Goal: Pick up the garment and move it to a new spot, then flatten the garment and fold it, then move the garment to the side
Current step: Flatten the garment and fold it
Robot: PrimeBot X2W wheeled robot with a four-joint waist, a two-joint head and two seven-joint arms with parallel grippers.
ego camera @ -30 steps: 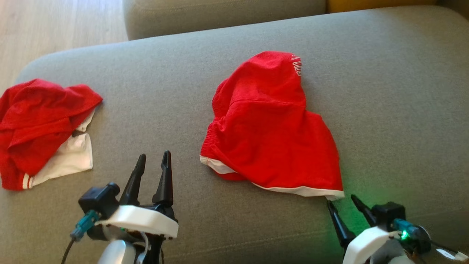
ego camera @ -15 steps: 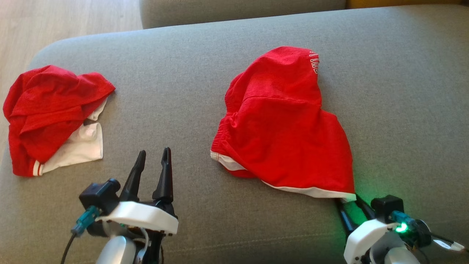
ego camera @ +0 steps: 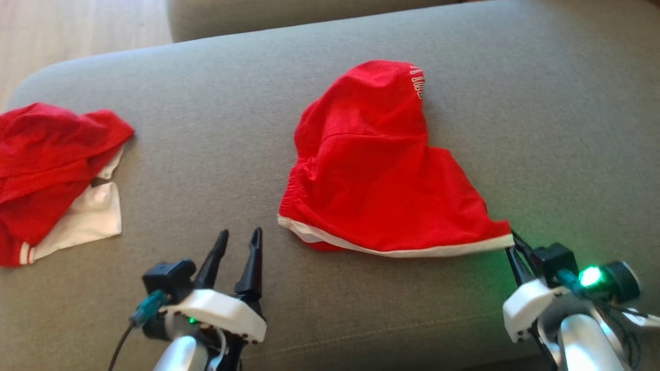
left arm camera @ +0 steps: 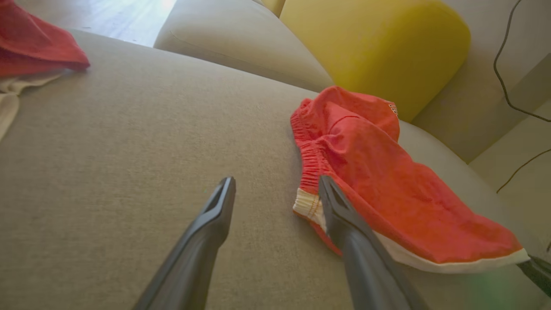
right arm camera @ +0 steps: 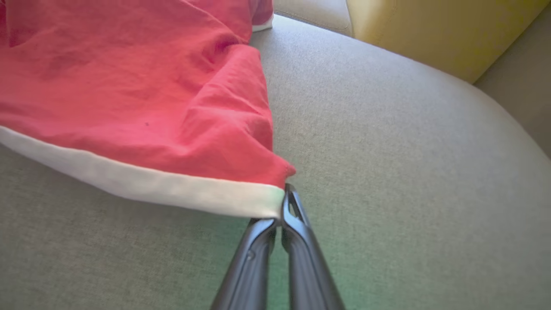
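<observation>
The garment [ego camera: 371, 175] is a red piece with a white hem, lying crumpled in the middle of the grey sofa cushion [ego camera: 206, 154]. My right gripper [ego camera: 515, 246] is shut on its near right hem corner, which is drawn out to a point. The right wrist view shows the closed fingertips [right arm camera: 287, 202] pinching the white edge of the garment [right arm camera: 129, 86]. Left of the garment's elastic waistband [left arm camera: 310, 172], my left gripper [ego camera: 238, 234] hangs open above the cushion with nothing between its fingers [left arm camera: 215, 215].
A second red and white garment [ego camera: 46, 165] lies crumpled at the cushion's far left edge. A yellow cushion [left arm camera: 379, 43] and another grey cushion [left arm camera: 241, 51] stand behind. Wooden floor [ego camera: 77, 26] shows beyond the left end. Cables [left arm camera: 508, 64] hang at the right.
My right gripper has reached the garment's near right corner and shut on it, pulling the hem out to the right. The head camera has shifted. The left gripper stays open.
</observation>
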